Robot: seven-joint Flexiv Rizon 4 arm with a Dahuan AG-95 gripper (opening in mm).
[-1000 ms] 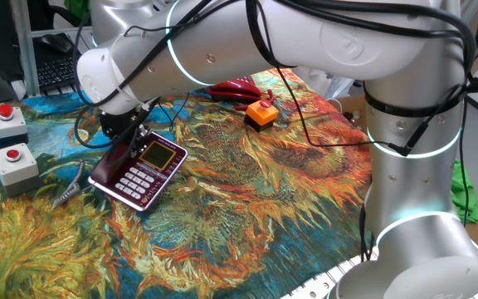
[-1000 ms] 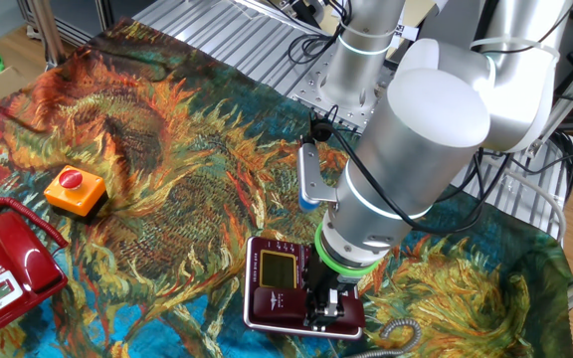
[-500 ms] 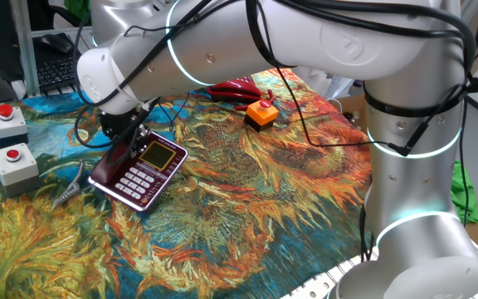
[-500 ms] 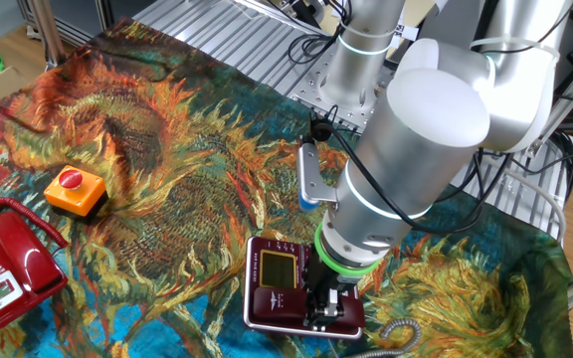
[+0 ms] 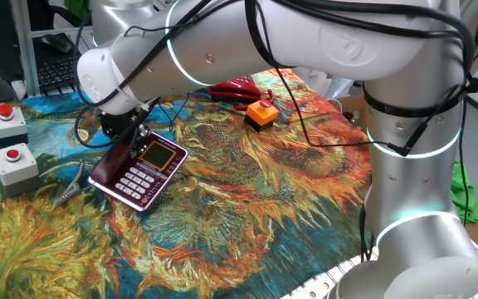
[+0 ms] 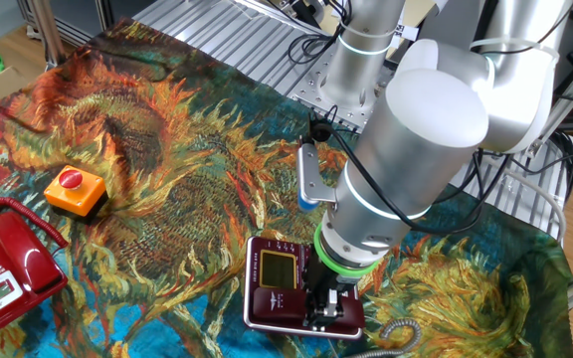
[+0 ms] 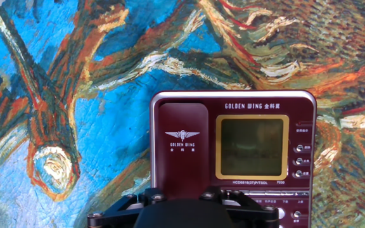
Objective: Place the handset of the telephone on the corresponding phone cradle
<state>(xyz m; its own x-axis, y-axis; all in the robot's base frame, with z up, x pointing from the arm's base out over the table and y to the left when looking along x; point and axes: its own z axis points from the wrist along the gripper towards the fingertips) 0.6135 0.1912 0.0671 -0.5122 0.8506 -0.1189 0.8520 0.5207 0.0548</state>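
Now we see our claw low over the telephone, and the handset lies in the phone cradle just beneath it. Whether the claw grips it or stands apart, we cannot tell.

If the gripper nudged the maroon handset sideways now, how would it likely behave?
The handset lies flat along the phone cradle, so it would probably stay seated rather than roll. Its glossy plastic looks slippery and rigid. The coiled cord lies slack on the cloth, so it should tug little.
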